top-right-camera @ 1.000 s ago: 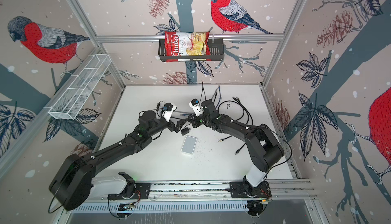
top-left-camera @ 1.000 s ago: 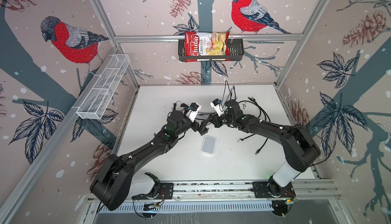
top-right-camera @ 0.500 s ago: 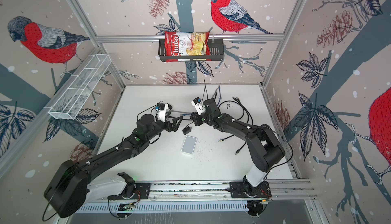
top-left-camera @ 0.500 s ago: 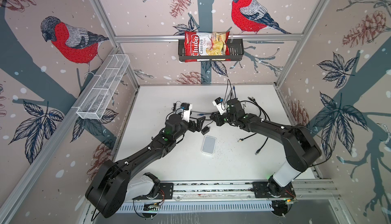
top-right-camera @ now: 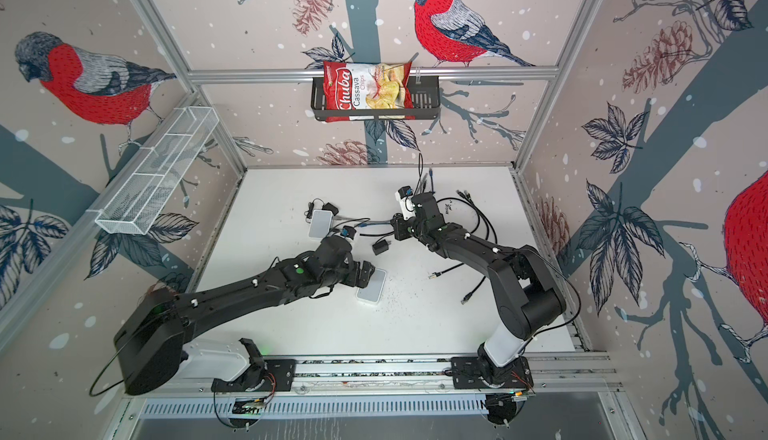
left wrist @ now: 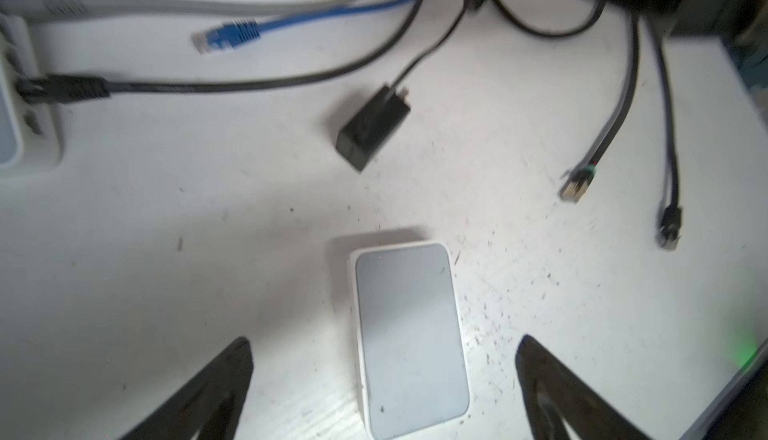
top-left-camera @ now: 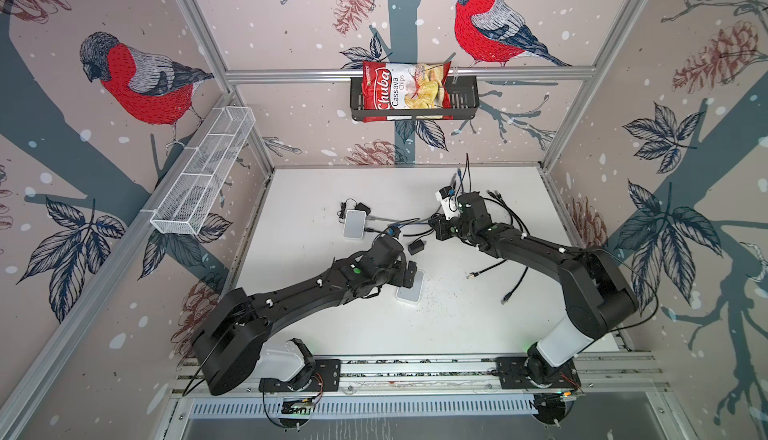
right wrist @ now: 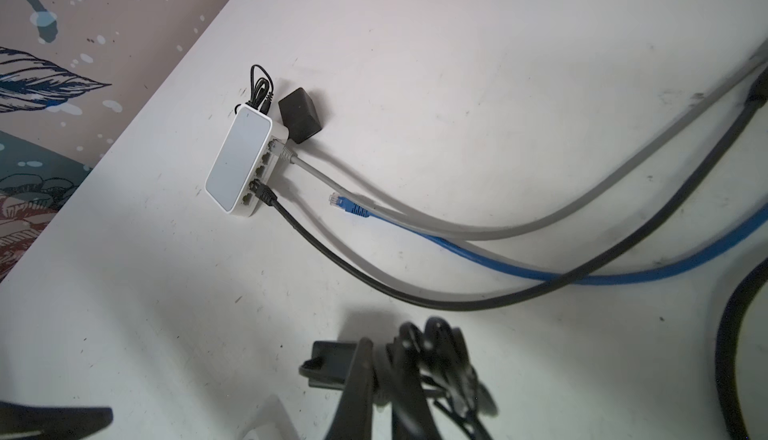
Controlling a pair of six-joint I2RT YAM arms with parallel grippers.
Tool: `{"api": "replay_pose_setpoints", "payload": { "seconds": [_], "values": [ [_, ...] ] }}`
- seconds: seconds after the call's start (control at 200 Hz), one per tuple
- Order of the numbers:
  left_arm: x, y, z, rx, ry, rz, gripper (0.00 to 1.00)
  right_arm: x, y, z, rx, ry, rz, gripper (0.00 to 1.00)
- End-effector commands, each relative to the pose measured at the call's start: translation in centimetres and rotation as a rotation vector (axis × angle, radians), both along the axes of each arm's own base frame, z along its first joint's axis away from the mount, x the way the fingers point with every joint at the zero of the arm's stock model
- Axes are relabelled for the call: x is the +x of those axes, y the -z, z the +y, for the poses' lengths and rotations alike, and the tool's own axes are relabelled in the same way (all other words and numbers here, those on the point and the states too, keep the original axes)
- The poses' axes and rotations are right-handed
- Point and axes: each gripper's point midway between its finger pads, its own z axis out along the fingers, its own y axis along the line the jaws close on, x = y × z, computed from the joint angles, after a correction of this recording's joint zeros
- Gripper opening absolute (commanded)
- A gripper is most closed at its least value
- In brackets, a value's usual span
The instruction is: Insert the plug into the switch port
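Hovering left gripper [left wrist: 384,341], spread wide, over near switch [top-left-camera: 413,292], probably to brace it; right gripper [right wrist: 384,346] pinching coiled black cord [right wrist: 444,354] for plugging.

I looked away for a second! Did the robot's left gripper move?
Yes. In a top view the left gripper has pulled back, from beyond the nearer white network switch to right over it.
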Motion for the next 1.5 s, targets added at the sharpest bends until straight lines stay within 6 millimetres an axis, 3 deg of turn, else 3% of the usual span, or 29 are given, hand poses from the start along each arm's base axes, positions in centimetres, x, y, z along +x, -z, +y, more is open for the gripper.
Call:
{"api": "replay_pose_setpoints", "payload": {
  "seconds": [0.0, 0.24, 0.285, 0.68, 1.176, 1.496],
  "values": [
    [-1.5, 2.0, 0.7, 0.113, -0.026, 0.103, 0.97, 0.7, -1.2, -0.1, 0.030, 0.013, -0.040, 0.03],
    [-3.0, 4.7, -1.0, 0.241, 0.027, 0.198, 0.97, 0.3, -1.0, -0.6, 0.037, 0.009, -0.040, 0.03],
    [-2.7, 4.3, -1.7, 0.243, 0.035, 0.203, 0.97, 0.3, -0.8, -0.8, 0.036, 0.011, -0.038, 0.03],
    [-3.0, 6.4, -2.2, 0.326, 0.031, 0.292, 0.92, 0.0, -0.3, -1.8, 0.050, 0.017, -0.029, 0.03],
    [-3.3, 8.9, -1.7, 0.389, 0.045, 0.325, 0.60, 0.1, 0.3, -2.1, 0.061, 0.011, -0.012, 0.03],
    [-2.4, 7.6, -1.7, 0.319, 0.032, 0.222, 0.52, 0.2, 0.0, -2.0, 0.068, 0.001, -0.013, 0.04]
  ]
}}
